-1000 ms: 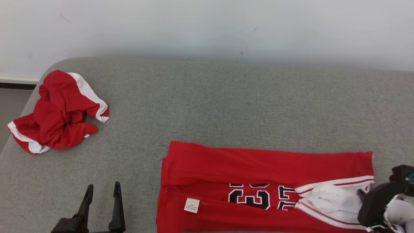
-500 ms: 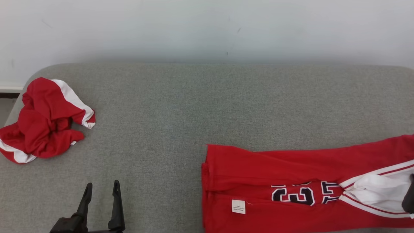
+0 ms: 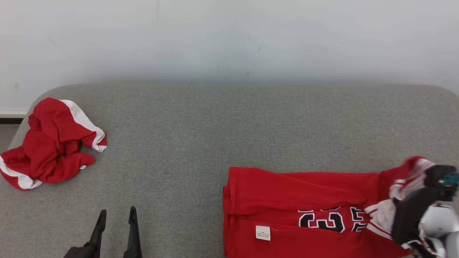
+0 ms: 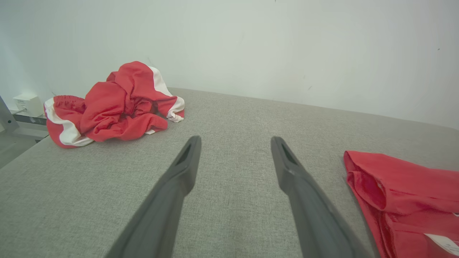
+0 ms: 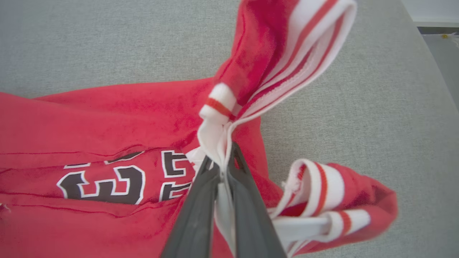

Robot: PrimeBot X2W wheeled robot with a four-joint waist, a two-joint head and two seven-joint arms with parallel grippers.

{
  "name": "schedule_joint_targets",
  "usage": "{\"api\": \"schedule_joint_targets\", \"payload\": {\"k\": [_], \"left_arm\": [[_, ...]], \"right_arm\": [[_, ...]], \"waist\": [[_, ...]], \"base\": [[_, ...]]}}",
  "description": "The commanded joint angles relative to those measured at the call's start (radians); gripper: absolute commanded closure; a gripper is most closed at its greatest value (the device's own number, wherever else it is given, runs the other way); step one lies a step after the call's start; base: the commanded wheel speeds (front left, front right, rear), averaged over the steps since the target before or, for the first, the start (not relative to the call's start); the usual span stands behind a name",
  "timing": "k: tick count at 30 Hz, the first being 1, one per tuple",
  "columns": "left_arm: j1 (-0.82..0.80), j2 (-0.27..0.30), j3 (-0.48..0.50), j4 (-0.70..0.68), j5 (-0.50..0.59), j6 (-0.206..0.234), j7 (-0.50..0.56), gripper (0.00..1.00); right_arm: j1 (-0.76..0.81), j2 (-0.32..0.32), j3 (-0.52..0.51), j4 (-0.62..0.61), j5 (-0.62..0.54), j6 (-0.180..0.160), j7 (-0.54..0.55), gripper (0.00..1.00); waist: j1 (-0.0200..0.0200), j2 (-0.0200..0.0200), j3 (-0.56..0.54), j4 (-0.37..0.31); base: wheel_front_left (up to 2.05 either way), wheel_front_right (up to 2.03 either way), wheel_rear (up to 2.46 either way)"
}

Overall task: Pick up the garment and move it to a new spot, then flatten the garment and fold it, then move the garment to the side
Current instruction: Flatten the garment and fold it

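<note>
We see the right gripper (image 5: 221,159) pinched tight on the white-and-red striped trim (image 5: 215,132) of the red jersey (image 3: 294,193), fingers almost touching with cloth squeezed between them. That end of the jersey is lifted off the grey padded surface (image 3: 215,125) and bunched up. The rest lies flat, folded lengthwise, at the near right of the surface. Dark numerals (image 3: 322,219) face up and a white label (image 3: 263,233) sits near its left end. The left gripper (image 3: 118,212) is at the near left, fingers spread wide, holding nothing, over bare surface and well apart from the jersey's left edge. It does not touch the surface. A crumpled red-and-white garment (image 3: 53,143) lies at the far left edge of the surface, near the white wall (image 3: 229,36).
</note>
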State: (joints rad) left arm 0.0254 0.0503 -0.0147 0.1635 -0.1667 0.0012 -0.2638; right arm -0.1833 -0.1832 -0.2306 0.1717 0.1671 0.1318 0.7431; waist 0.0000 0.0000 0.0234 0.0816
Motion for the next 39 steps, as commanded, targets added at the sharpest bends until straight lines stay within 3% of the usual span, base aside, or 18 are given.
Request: {"api": "schedule_joint_targets", "payload": {"k": [1,7,12,22,30,31,32,33,39], "left_arm": [[0.011,0.000,0.000,0.001,-0.004,0.006,-0.001,0.00],[0.012,0.000,-0.007,0.003,-0.007,0.009,-0.001,0.00],[0.008,0.000,-0.013,0.004,-0.011,0.008,-0.001,0.00],[0.007,0.000,-0.031,0.010,-0.027,0.013,-0.001,0.00],[-0.001,0.000,-0.042,0.015,-0.029,0.014,-0.001,0.00],[-0.001,0.000,-0.043,0.016,-0.029,0.015,-0.001,0.00],[-0.001,0.000,-0.043,0.016,-0.029,0.015,-0.001,0.00],[0.000,0.000,-0.044,0.017,-0.028,0.014,-0.001,0.00],[0.011,0.000,-0.036,0.020,-0.015,0.008,-0.001,0.00]], "right_arm": [[0.012,0.004,0.040,-0.017,0.014,-0.002,0.011,1.00],[-0.014,0.010,0.285,-0.049,0.072,-0.002,0.037,1.00],[-0.073,0.035,0.431,-0.011,0.116,-0.002,0.021,1.00],[-0.199,0.108,0.578,0.182,0.147,-0.002,-0.045,1.00],[-0.277,0.130,0.642,0.337,0.178,-0.002,-0.115,0.98],[-0.285,0.131,0.647,0.351,0.179,-0.002,-0.127,0.55],[-0.285,0.131,0.647,0.351,0.179,-0.002,-0.127,0.55],[-0.291,0.132,0.646,0.363,0.187,-0.002,-0.144,0.00],[-0.304,0.132,0.644,0.361,0.308,-0.002,-0.257,0.00]], "waist": [[0.0000,0.0000,-0.006,0.000],[0.0000,0.0000,-0.018,0.005],[0.0000,0.0000,-0.019,0.017],[0.0000,0.0000,-0.012,0.054],[0.0000,0.0000,-0.008,0.070],[0.0000,0.0000,-0.009,0.070],[0.0000,0.0000,-0.009,0.070],[0.0000,0.0000,-0.010,0.070],[0.0000,0.0000,-0.036,0.055]], "base": [[0.00,0.00,0.00],[0.00,0.00,0.00],[0.00,0.00,0.00],[0.00,0.00,0.00],[0.00,0.00,0.00],[0.00,0.00,0.00],[0.00,0.00,0.00],[0.00,0.00,0.00],[0.00,0.00,0.00]]}}
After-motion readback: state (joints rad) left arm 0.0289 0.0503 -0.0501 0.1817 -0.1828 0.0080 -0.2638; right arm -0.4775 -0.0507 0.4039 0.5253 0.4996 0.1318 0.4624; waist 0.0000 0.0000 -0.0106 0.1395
